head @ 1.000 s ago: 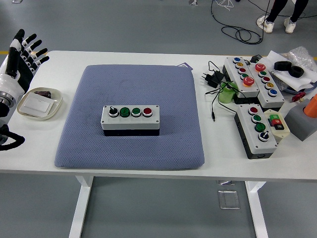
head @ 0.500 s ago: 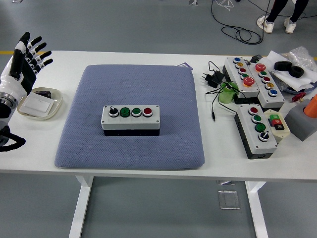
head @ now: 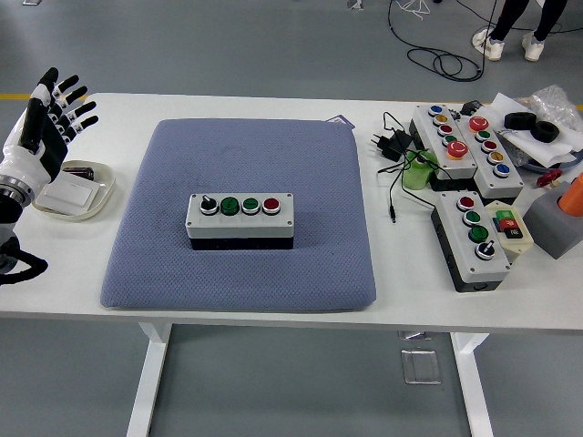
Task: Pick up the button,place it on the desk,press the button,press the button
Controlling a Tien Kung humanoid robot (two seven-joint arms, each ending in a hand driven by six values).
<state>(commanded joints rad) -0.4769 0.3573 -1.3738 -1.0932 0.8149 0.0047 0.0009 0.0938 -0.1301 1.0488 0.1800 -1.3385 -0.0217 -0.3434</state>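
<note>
Blue-grey cushioned mat point(head: 239, 214) spread flat over the middle of the white counter point(head: 273, 309). Small cream dish point(head: 75, 189) just left of the mat, holding a white card and a dark object. Black plug adapter point(head: 390, 144) with trailing cable right of the mat, beside a green cup point(head: 416, 172). Grey block with orange cone point(head: 557, 215) at the far right edge. Black tape roll point(head: 531, 125) on papers, near a clear plastic bag point(head: 556, 100). Black cables point(head: 442, 56) looped on the floor beyond.

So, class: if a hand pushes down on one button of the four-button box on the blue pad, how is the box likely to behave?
The button box looks rigid, low and wide, so it probably won't tip. It lies on the soft blue pad, so it may sink or rock slightly under a press. Its textured surface likely limits sliding.
</note>
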